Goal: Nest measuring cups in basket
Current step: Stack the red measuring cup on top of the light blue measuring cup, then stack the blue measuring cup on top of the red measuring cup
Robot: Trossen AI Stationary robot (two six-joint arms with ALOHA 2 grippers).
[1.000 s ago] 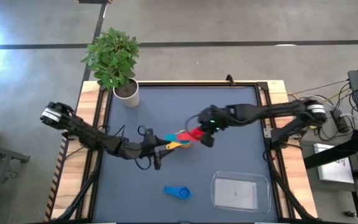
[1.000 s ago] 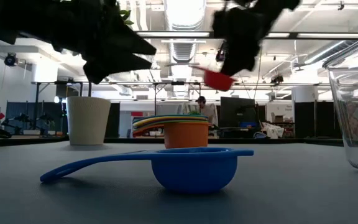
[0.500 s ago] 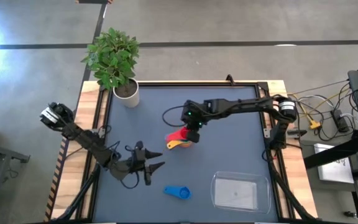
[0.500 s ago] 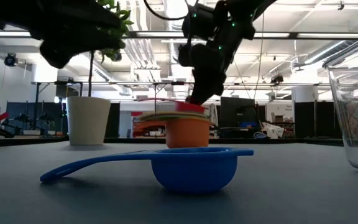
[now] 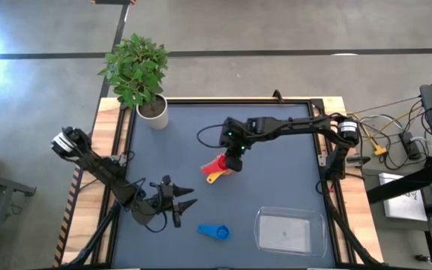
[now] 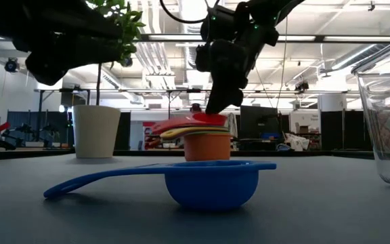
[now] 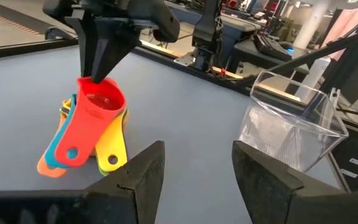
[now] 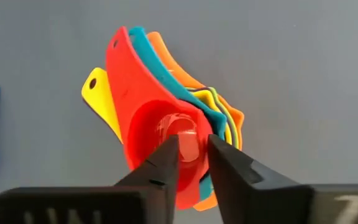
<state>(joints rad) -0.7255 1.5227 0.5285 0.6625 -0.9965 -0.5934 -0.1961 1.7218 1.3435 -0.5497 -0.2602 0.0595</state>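
Landmark: the stack of nested plastic measuring cups (image 5: pixel 217 168), orange lowest with teal and yellow handles fanned out, is taken as the reference; it stands on the dark table mat (image 5: pixel 276 150), not in the basket.
Red cup: the small round red plastic measuring cup (image 8: pixel 157 124) is seated on top of the stack, its flat handle fanned out with the other handles toward the white plant pot's side of the table.
Right gripper: the right gripper (image 8: pixel 192 146) is held directly above the stack, fingers opening on the red cup's rim.
Left gripper: the left gripper (image 7: pixel 196 171) is parked near the stack, on the near side, part open and empty.
Blue cup: the blue plastic measuring cup (image 5: pixel 214 232) lies alone, about as near the left gripper as the stack is.
Basket: the shallow clear plastic rectangular basket (image 5: pixel 289 230) sits empty beyond the blue cup, well apart from the stack.
Key relation: the blue cup is judged nearer the left arm.
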